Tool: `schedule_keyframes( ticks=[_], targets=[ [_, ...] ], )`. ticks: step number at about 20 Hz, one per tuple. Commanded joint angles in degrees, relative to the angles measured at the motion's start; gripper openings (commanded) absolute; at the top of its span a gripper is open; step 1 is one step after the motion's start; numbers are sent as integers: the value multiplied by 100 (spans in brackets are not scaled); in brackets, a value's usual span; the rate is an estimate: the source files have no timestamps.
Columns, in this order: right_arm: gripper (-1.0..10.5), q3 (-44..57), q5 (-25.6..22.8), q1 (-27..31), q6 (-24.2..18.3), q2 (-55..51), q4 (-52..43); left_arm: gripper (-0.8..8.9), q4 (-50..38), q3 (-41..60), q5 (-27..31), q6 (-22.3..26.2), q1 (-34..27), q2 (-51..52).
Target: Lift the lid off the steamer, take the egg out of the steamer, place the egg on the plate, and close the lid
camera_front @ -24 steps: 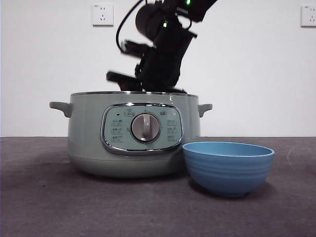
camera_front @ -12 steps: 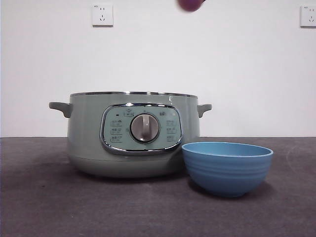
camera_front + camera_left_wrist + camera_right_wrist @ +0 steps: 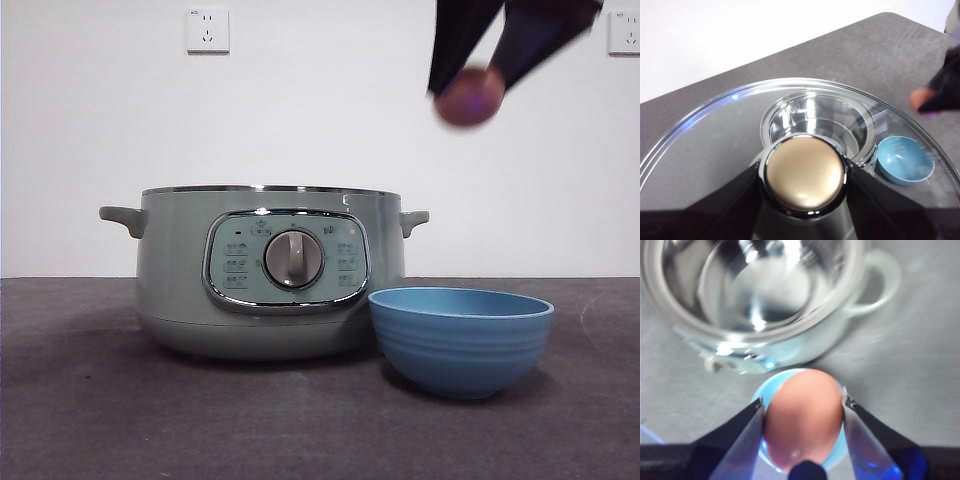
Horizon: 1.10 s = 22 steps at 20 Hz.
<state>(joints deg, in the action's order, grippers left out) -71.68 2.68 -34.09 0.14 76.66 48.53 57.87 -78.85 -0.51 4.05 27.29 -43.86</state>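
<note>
Egg point(image 3: 802, 422) sits clamped between my right gripper's point(image 3: 802, 407) jaws above the blue plate point(image 3: 460, 340), while my left gripper point(image 3: 805, 172) grips the lid point(image 3: 700, 150) by its knob, high over the open steamer point(image 3: 270, 270). Releasing from this height could crack or bounce it out. Half a second ago only its blurred tip showed at the top edge; now it's lower, probably over the plate.
</note>
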Motion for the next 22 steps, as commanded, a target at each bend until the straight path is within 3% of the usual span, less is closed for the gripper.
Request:
schedule_keyframes(
  ticks=[1,14,22],
  targets=[
    [-13,688,39,-4,179,20,-664,-8,-286,-114,-2,52,0,66],
    [-13,2876,42,-4,396,146,-3329,-8,-295,-114,-2,52,0,-11],
    [-13,2988,44,-11,374,815,-3757,-8,-286,-114,-2,52,0,-42]
  ],
)
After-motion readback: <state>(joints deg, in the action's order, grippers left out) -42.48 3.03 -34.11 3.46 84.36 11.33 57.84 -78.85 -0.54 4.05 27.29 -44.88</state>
